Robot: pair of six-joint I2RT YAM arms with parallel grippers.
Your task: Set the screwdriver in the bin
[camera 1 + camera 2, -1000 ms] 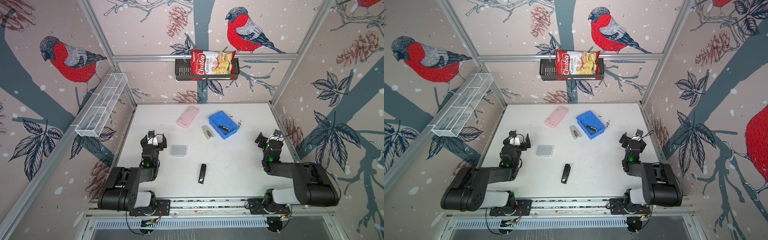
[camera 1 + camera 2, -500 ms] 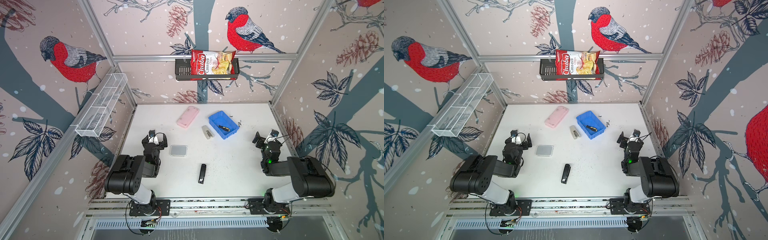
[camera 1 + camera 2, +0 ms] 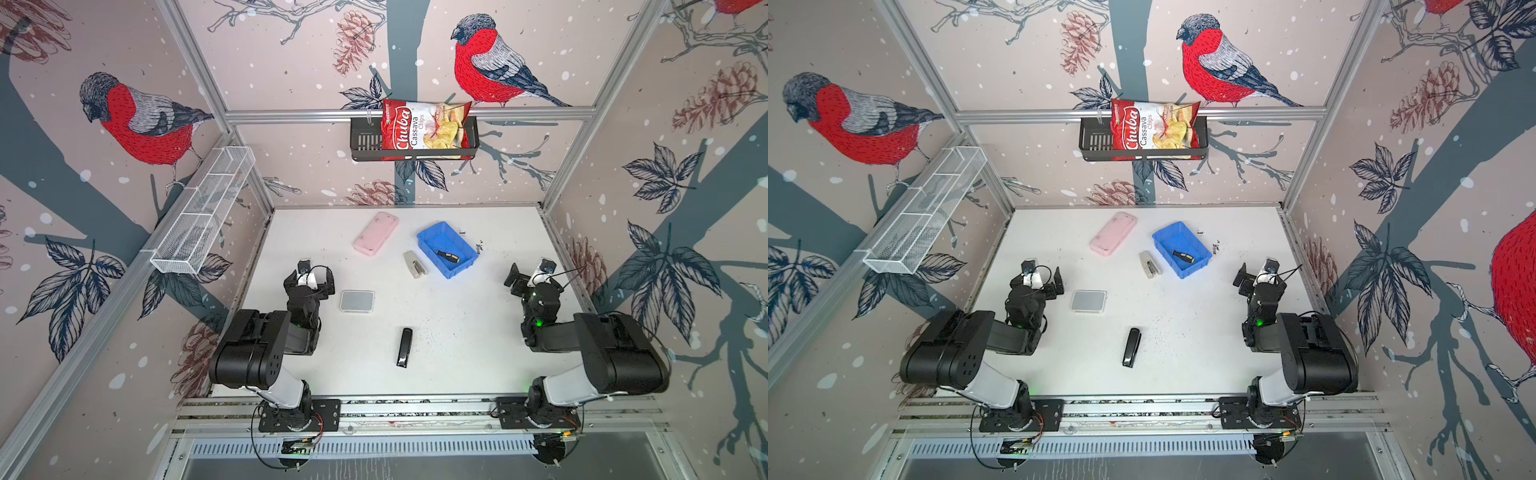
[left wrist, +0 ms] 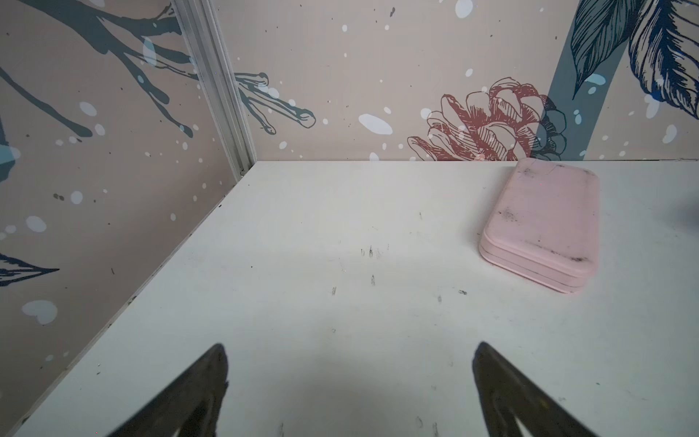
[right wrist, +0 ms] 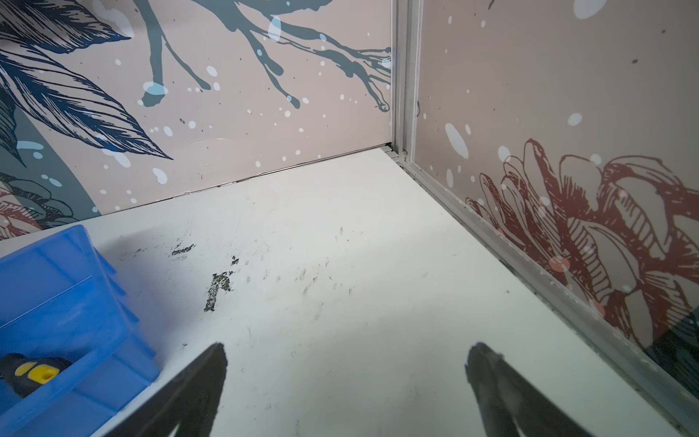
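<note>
Arms folded back, left end effector (image 4: 350, 347), right end effector (image 5: 347, 346) gaping empty, black screwdriver (image 3: 448, 256) (yellow butt) in bin (image 3: 436, 239)

black arms (image 3: 249, 353), white links (image 3: 286, 390), green lights (image 3: 538, 322)

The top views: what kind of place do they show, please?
Probably a robot test booth, not a home: a left arm and a right arm are mounted on a rail before a white table, and a metal frame holds bird-print wall panels.
</note>
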